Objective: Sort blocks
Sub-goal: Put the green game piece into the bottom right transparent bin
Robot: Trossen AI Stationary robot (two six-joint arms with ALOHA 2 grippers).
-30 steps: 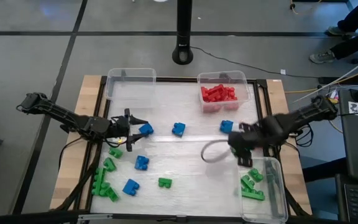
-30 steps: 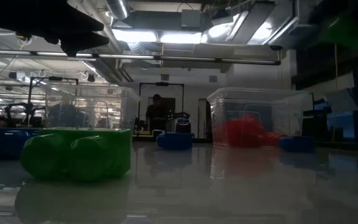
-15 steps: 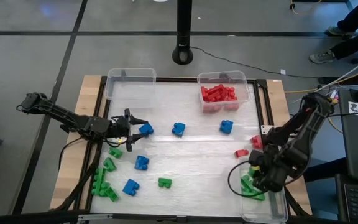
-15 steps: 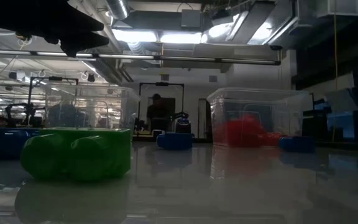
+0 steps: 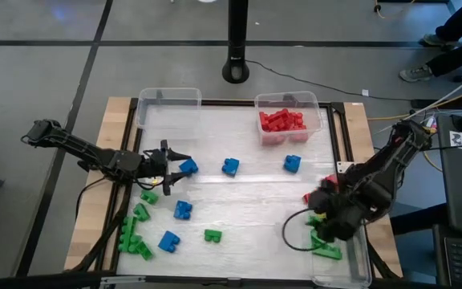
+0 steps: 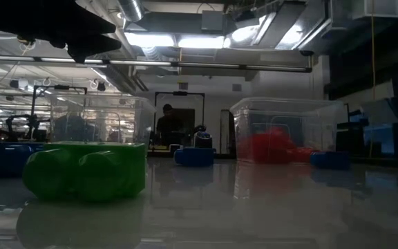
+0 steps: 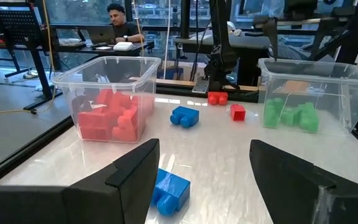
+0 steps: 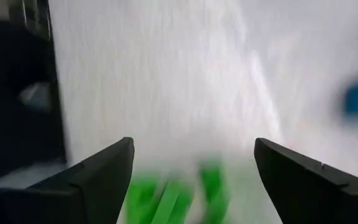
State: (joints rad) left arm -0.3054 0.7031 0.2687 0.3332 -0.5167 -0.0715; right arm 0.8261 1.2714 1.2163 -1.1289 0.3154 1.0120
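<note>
Blue blocks [image 5: 230,166], green blocks [image 5: 140,213] and two red blocks [image 5: 311,197] lie scattered on the white table. My left gripper [image 5: 169,163] stands open and level at the left, just short of a blue block [image 7: 166,190] that lies on the table ahead of its fingers. My right gripper [image 5: 321,218] hangs open and slanting down over the near-right bin's [image 5: 351,257] far end. Green blocks [image 8: 166,196] show blurred below its fingers [image 8: 104,168]. Nothing is between either gripper's fingers.
A clear bin of red blocks [image 5: 287,120] stands at the far right. A clear bin [image 5: 168,108] with nothing showing in it stands at the far left. The near-right bin holds green blocks [image 5: 325,241]. A black post [image 5: 237,48] rises beyond the far edge. A person [image 7: 120,22] sits in the room behind.
My right gripper has swung from the table's middle right toward the near edge, over the bin of green blocks, then drawn back a little toward the left. My left arm has kept still.
</note>
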